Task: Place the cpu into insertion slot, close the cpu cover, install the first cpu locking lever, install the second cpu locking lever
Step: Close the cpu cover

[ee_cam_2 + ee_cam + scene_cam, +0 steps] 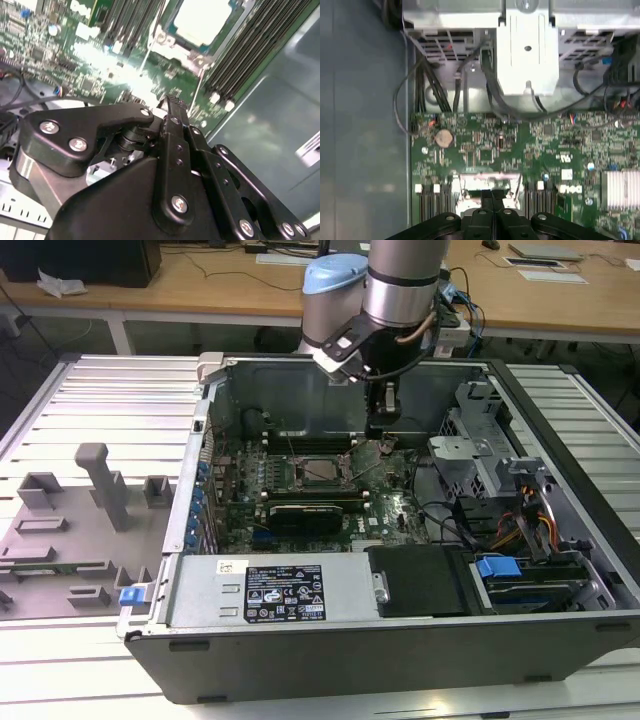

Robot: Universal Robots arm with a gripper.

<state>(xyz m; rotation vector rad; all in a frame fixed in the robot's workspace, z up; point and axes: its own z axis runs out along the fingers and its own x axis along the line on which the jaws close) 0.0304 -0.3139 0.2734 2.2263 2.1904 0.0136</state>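
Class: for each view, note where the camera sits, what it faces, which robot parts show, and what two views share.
Exterior view: off the arm, looking down into the open computer case; arm and end effector show.
First wrist view: on the wrist, facing the motherboard; end effector shows.
Second wrist view: on the wrist, facing the cpu past the end effector.
Shared: the cpu, in exterior and second wrist views.

A black-and-white label (287,593) is stuck on the silver box (205,592) inside the computer case (400,665). Its small print cannot be read. No other words can be made out.
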